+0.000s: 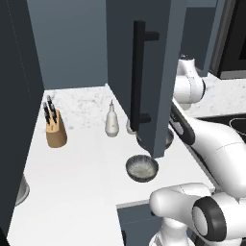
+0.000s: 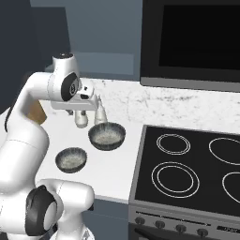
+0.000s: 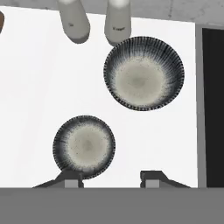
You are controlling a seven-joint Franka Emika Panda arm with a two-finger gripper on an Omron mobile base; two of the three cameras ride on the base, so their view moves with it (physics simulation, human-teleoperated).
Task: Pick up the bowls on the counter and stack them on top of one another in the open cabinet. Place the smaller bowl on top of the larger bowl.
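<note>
The smaller bowl (image 1: 142, 168) (image 2: 71, 159) (image 3: 84, 145) sits upright on the white counter (image 1: 72, 182) near its front edge. The larger bowl (image 2: 107, 135) (image 3: 143, 73) stands a little behind it, nearer the stove; in the left base view the cabinet door (image 1: 161, 72), with its black bar handle (image 1: 138, 72), covers most of it. My gripper (image 3: 111, 177) hangs open well above the counter, looking straight down. Nothing is between its fingers. One fingertip (image 3: 72, 178) overlaps the smaller bowl's rim in the hand view.
A white bottle-shaped dispenser (image 1: 112, 122) (image 2: 100, 112) and a second one (image 2: 82, 118) stand behind the bowls. A knife block (image 1: 55, 129) is at the back left. The black stove top (image 2: 187, 164) lies right of the counter, under a dark oven front (image 2: 197, 37).
</note>
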